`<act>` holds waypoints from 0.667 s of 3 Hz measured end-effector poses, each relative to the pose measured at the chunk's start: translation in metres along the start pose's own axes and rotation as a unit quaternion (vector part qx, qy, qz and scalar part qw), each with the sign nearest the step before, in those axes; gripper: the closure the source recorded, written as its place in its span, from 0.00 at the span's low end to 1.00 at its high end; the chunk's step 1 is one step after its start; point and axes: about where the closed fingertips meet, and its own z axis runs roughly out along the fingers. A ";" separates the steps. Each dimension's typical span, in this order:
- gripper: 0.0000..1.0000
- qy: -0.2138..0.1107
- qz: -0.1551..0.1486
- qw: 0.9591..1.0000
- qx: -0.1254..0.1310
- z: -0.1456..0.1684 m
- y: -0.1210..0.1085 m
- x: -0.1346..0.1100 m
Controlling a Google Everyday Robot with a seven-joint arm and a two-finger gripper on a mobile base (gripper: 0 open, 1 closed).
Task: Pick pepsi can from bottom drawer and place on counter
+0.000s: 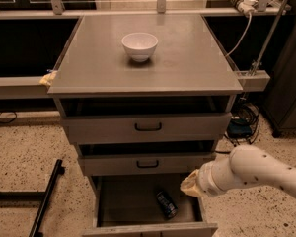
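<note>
The pepsi can (166,204) is dark blue and lies on its side in the open bottom drawer (123,204), right of the middle of the tray. My gripper (189,184) sits at the end of the white arm, at the drawer's right edge, just above and to the right of the can and apart from it. Its tan tip points left toward the drawer. The counter (187,68) is the flat grey cabinet top, well above the gripper.
A white bowl (139,46) stands on the counter towards the back. Two shallower drawers with black handles (148,127) sit slightly pulled out above the bottom drawer. A black bar (47,196) lies on the floor to the left. Cables hang at right (241,122).
</note>
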 end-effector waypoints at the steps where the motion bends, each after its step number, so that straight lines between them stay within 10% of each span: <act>1: 1.00 -0.048 -0.041 0.997 0.052 0.056 -0.062 0.004; 2: 1.00 -0.093 -0.064 0.991 0.067 0.115 -0.108 -0.002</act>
